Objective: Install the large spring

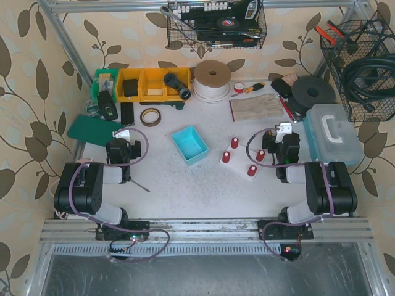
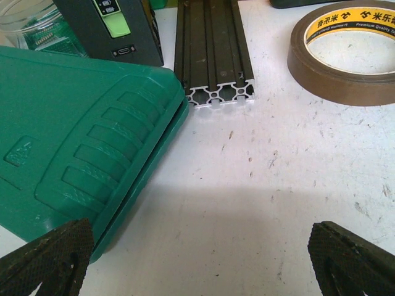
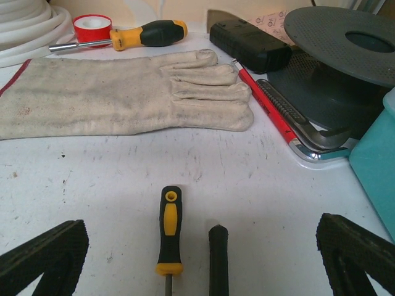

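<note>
We note green case (image 2: 74, 135) runs off left edge; tape roll (image 2: 336, 91) clipped at right; small screwdriver (image 3: 169, 228) shaft cut at bottom.

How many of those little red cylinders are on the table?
4 red cylinders, all right of the blue tray: one farthest back, one at the left, one at the right near the right arm, one nearest the front. Others could be hidden.
</note>
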### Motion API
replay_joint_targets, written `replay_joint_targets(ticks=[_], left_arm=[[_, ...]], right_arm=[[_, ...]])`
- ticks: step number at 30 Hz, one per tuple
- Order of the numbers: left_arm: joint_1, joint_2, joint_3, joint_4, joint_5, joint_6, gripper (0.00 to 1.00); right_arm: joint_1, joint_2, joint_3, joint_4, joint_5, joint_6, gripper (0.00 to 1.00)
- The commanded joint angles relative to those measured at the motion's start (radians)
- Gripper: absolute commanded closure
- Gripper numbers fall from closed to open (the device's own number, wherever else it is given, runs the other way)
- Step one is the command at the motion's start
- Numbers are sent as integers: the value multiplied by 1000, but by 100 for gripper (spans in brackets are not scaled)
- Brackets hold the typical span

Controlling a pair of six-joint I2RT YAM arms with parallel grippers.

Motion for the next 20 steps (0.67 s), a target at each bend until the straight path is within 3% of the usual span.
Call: replay_joint_targets(ticks=[1,20], left_arm=[[10,-9,19,52,22,12,3],[10,-8,22,50,22,14,3]], right_arm=[[11,3,8,20,12,0,0],[19,4,11,14,26,-5,0]])
